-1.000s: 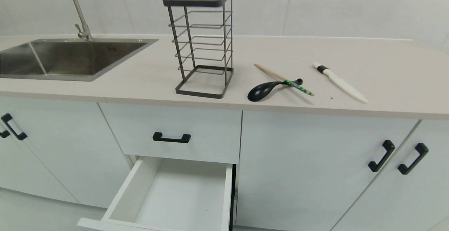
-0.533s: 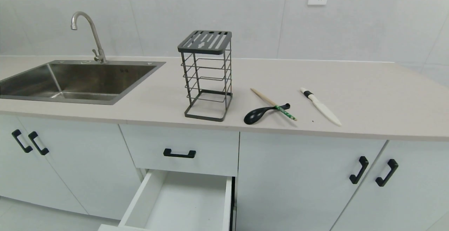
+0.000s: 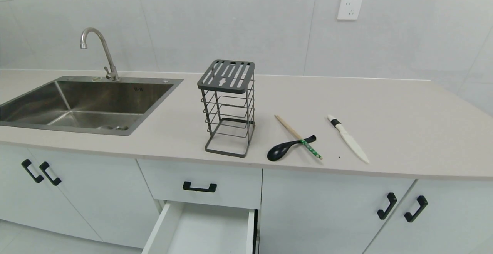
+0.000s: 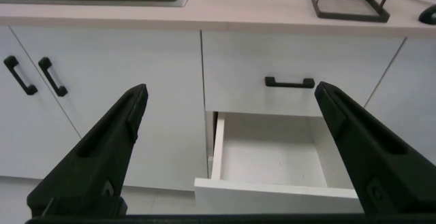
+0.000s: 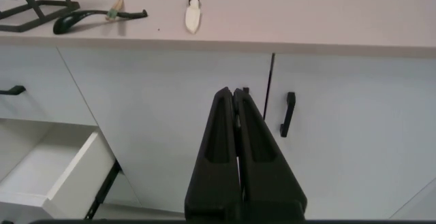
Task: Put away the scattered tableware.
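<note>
Table with one wire rack, one black spoon, one chopstick, one white knife, one open drawer below, left gripper jaws wide, right gripper jaws closed together.

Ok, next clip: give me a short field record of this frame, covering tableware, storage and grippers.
counter items: black spoon; chopsticks crossing its handle; white knife lying apart, to their right
rack: wire rack upright, left of the spoon
drawers: lower drawer pulled open; upper drawer shut
left gripper: open, facing the open drawer
right gripper: shut, low before the cabinet doors
progress: all tableware on the countertop
</note>
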Motion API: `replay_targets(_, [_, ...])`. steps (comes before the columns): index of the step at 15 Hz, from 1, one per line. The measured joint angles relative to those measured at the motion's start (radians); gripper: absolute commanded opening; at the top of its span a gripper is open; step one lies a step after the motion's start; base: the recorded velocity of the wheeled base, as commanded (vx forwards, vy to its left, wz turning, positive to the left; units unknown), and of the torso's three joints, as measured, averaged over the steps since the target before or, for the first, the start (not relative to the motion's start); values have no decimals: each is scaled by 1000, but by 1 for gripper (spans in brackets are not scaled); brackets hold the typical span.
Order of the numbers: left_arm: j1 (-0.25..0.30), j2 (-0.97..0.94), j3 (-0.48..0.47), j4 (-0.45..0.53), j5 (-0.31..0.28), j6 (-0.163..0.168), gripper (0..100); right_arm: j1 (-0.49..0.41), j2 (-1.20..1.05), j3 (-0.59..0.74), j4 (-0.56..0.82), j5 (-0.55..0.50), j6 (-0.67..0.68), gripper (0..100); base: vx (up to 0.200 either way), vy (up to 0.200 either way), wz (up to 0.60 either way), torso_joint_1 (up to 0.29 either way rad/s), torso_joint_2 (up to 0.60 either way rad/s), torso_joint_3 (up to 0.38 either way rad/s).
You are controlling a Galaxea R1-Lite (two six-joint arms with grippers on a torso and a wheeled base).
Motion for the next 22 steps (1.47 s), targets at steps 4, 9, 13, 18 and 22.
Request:
replay_targets(4, [0, 0, 0, 0, 0, 1, 100, 0, 0, 0, 0, 1, 0, 0, 0, 0, 0, 278, -542, -260])
replay_targets(9, [0, 0, 0, 0, 0, 1, 100, 0, 0, 0, -1, 1, 1, 0, 0, 0, 0, 164, -308, -145])
replay_targets(13, [0, 0, 0, 0, 0, 0, 100, 0, 0, 0, 0, 1, 0, 0, 0, 0, 0, 0, 0, 0])
replay_targets(18, [0, 0, 0, 0, 18, -19, 100, 5, 5, 0, 1, 0, 1, 100, 0, 0, 0, 0, 0, 0])
replay_targets(22, [0, 0, 0, -1, 19, -20, 100, 8, 11, -1, 2, 0, 3, 100, 0, 0, 0, 0, 0, 0])
